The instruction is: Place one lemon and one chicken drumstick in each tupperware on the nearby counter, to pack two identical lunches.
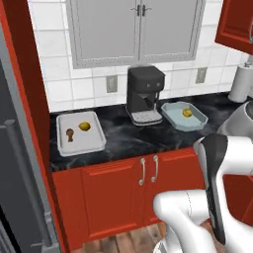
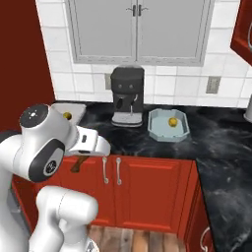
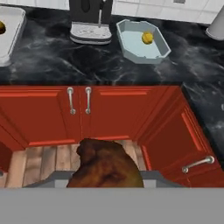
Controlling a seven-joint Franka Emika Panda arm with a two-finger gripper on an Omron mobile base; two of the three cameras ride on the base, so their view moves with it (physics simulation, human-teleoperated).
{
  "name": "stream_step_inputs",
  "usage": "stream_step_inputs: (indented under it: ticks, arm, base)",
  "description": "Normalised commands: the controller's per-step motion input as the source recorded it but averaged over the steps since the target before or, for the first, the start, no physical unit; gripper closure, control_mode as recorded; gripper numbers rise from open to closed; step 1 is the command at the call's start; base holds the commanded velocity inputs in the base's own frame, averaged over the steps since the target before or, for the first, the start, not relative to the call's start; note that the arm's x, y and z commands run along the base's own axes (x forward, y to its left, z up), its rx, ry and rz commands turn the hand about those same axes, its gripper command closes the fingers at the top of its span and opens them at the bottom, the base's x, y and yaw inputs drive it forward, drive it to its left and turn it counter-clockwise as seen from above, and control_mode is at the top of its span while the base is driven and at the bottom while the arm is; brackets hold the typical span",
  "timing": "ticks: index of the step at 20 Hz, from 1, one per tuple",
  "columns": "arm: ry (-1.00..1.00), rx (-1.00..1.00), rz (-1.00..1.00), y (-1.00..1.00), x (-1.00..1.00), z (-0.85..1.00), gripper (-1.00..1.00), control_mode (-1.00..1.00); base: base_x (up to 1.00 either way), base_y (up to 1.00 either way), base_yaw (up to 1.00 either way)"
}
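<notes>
Two shallow trays with rounded corners sit on the glossy black, white-veined desk (image 1: 128, 141), either side of a black coffee machine (image 1: 144, 94). Seen from the left base view, the whitish-grey tupperware (image 1: 79, 133) lies at nine o'clock from the machine and holds a lemon (image 1: 84, 126) with a brown chicken drumstick (image 1: 70, 134) just beside it at its nine o'clock. The pale blue tupperware (image 1: 184, 115) lies at three o'clock from the machine and holds one lemon (image 1: 187, 112). In the hand view a second drumstick (image 3: 105, 165), dark brown and lumpy, is pinched in the claw (image 3: 105, 177) at six o'clock, over the red-brown cabinet doors (image 3: 78, 113) and the wooden floor (image 3: 43, 157). Its lower end is cut off there, and the claw's tips are largely hidden behind the meat. In the right base view the arm covers most of the whitish tray.
</notes>
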Motion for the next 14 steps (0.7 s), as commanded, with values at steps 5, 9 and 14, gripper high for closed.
stream_step_inputs:
  ticks: [5,9,14]
  arm:
    - [0.00,0.00,0.00,0.00,0.00,0.00,1.00,1.00]
    - [0.00,0.00,0.00,0.00,0.00,0.00,1.00,1.00]
    - [0.00,0.00,0.00,0.00,0.00,0.00,1.00,1.00]
  base:
    - [0.76,-0.44,0.00]
    - [0.82,-0.20,0.00]
    - [0.61,-0.34,0.00]
